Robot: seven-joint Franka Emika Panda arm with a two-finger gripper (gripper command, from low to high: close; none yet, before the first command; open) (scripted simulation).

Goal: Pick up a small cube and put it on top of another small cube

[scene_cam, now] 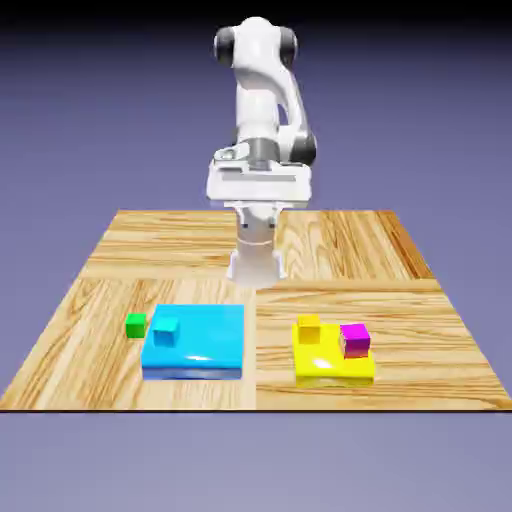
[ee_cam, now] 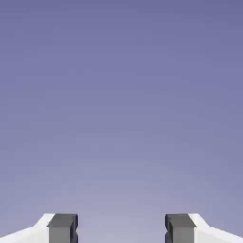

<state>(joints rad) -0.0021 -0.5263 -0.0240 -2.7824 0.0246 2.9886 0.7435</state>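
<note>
White robot arm point(scene_cam: 262, 85) upright at far side of wooden table point(scene_cam: 200, 245), gripper point(scene_cam: 258, 222) above table, in front of arm's base. On exterior view's left: small green cube point(scene_cam: 136, 325) on bare wood, just beside blue slab point(scene_cam: 212, 340); small cyan cube point(scene_cam: 165, 331) on slab's left part. On exterior view's right: yellow slab point(scene_cam: 325, 367), with small yellow cube point(scene_cam: 309, 328) at its back left and magenta cube point(scene_cam: 355, 340) at its right side. Plain blue-violet backdrop point(scene_cam: 90, 120) behind.
</note>
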